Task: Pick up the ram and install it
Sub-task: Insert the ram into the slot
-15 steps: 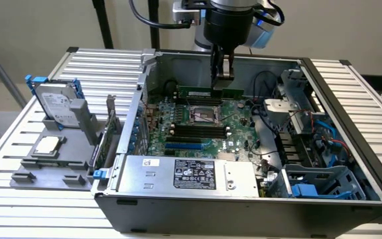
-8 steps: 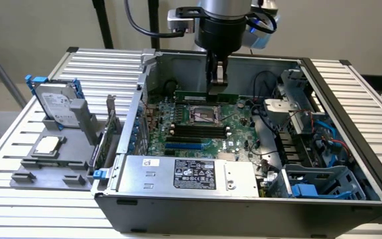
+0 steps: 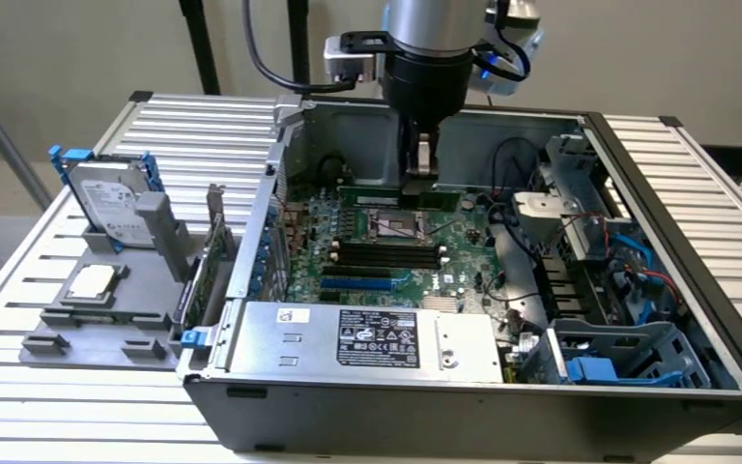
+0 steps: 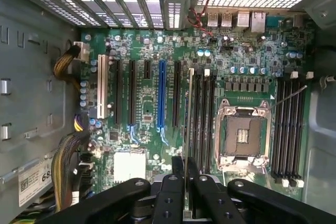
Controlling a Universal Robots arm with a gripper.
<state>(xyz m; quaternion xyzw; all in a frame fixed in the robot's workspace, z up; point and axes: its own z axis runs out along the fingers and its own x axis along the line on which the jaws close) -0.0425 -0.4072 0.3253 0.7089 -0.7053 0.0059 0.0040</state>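
Gripper pinched shut on ram, upper centre of exterior view, low over motherboard. Ram judged light, stiff, fragile; best held by long edge, off chips.

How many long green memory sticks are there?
1. The ram is clamped in the gripper, over the motherboard's black slots next to the empty processor socket. More could be hidden inside the case.
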